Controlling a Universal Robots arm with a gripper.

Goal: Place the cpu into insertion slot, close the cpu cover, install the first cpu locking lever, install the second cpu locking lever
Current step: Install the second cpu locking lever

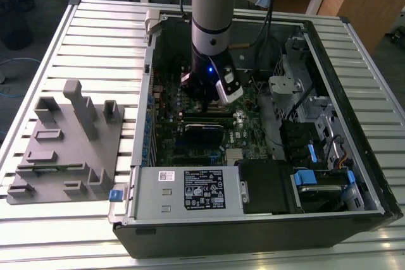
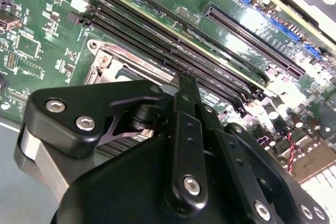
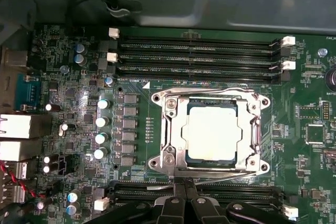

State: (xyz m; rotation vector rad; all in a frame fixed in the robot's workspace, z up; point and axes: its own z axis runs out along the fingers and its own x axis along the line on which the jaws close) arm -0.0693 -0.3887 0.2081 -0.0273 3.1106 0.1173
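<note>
In the first wrist view the cpu lies flat in the insertion slot, its pale grey top showing through the window of the cpu cover. The cover lies down over the chip. Thin metal lever wires run along the socket's edges. My gripper is shut with its black fingertips together, right at the socket's edge beside a lever wire. In the second wrist view the gripper points down at the board between the socket frame and the memory slots. In the exterior view the gripper is deep inside the open computer case.
Long black memory slots flank the socket on both sides. A row of capacitors stands close by. The case walls, a power supply and a drive cage ring the board. A grey fixture block sits at the exterior view's left.
</note>
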